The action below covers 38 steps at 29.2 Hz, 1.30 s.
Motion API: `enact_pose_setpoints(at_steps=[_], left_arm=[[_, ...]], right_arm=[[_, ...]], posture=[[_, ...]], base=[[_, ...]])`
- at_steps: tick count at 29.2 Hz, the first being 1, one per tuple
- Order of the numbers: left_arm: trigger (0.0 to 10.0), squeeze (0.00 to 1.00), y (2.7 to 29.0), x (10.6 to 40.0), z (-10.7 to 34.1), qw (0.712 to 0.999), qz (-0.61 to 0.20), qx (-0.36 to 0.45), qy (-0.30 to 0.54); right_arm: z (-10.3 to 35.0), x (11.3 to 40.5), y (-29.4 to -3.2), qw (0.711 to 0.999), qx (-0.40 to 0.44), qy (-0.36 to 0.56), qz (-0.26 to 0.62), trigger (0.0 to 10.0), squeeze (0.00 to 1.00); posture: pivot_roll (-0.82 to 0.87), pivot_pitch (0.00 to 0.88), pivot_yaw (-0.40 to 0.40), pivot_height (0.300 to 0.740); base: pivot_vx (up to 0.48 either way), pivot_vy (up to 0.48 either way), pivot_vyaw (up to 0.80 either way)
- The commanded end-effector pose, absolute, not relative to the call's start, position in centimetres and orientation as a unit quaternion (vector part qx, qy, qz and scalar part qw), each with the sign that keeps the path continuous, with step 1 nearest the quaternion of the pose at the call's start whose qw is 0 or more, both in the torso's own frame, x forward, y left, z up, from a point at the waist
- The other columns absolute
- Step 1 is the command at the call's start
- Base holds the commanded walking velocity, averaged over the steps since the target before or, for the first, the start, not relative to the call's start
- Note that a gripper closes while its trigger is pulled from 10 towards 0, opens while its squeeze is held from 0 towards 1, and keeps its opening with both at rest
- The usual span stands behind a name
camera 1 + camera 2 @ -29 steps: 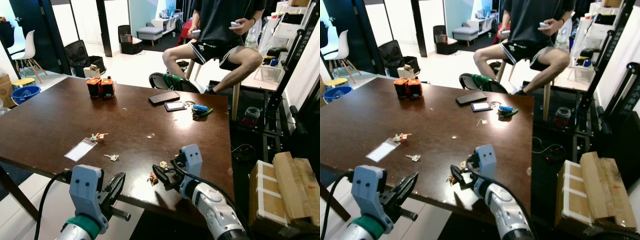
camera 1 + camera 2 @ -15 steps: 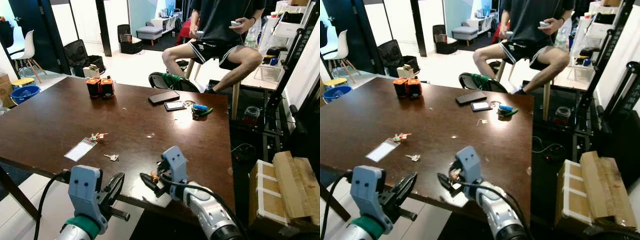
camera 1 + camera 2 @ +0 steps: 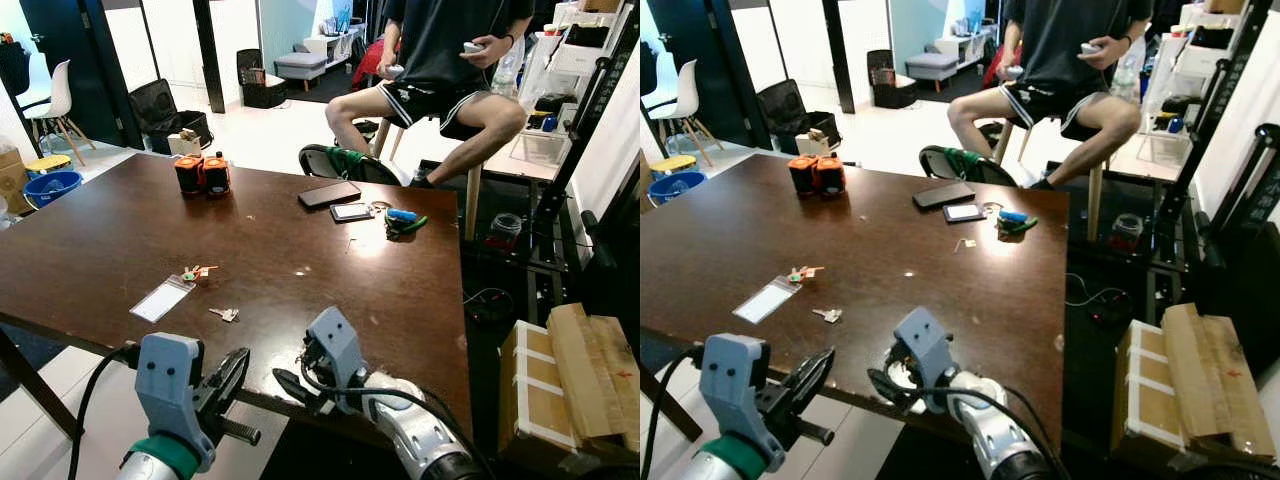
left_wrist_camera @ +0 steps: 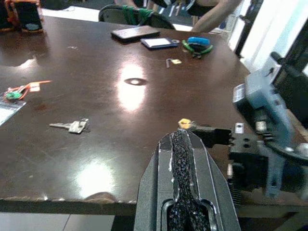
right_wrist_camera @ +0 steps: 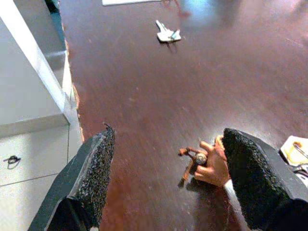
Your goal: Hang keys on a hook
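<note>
A small key charm (image 5: 204, 161), orange-brown with a metal bead, lies on the dark wooden table (image 3: 120, 230) near its front edge. My right gripper (image 5: 168, 134) is open and hangs low over it; the charm sits close to one finger (image 5: 250, 168). In the left eye view this gripper (image 3: 298, 384) is at the table's front edge. A loose silver key (image 3: 224, 314) lies to its left, also as the silver key (image 5: 167, 33). My left gripper (image 3: 232, 370) is shut, above and in front of the table edge, its fingertips (image 4: 180, 134) pointing at the table.
A white card (image 3: 160, 299) and a green-orange tag (image 3: 192, 272) lie left of the key. Two phones (image 3: 328, 194), a blue-green bundle (image 3: 400, 218) and two orange-black items (image 3: 201, 174) sit farther back. A person (image 3: 440, 60) sits beyond the table. Cardboard boxes (image 3: 570, 380) stand to the right.
My right gripper has swung left along the table's front edge and now straddles the charm, which before lay just off its fingertips. The left arm has not moved.
</note>
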<state>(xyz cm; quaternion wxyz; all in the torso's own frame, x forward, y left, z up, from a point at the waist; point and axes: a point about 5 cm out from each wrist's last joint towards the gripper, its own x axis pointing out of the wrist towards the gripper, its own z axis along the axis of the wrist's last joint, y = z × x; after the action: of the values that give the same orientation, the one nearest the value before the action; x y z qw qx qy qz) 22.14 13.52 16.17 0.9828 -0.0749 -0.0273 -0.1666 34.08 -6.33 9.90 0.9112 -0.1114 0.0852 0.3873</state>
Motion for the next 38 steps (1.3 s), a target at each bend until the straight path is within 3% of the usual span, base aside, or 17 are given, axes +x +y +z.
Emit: enact_pose_setpoints(at_steps=[1, 6, 38], left_arm=[[10.0, 0.0, 13.5, 21.9, 16.0, 0.983, -0.17, -0.073, -0.019], [10.0, 0.0, 13.5, 21.9, 15.8, 0.982, -0.174, -0.074, -0.014], [10.0, 0.0, 13.2, 21.0, 15.4, 0.98, -0.186, -0.076, 0.008]], right_arm=[[9.8, 34.2, -6.3, 0.912, -0.119, 0.089, 0.382, 10.0, 0.0], [9.9, 35.6, -8.0, 0.944, -0.072, 0.114, 0.3, 10.0, 0.0], [9.5, 35.1, -6.4, 0.928, -0.064, 0.121, 0.346, 10.0, 0.0]], posture=[[0.0, 0.0, 0.11, 0.74], [-0.01, 0.0, 0.112, 0.74], [0.01, 0.045, 0.143, 0.74]], base=[[0.0, 0.0, 0.0], [0.0, 0.0, 0.0], [0.0, 0.0, 0.0]])
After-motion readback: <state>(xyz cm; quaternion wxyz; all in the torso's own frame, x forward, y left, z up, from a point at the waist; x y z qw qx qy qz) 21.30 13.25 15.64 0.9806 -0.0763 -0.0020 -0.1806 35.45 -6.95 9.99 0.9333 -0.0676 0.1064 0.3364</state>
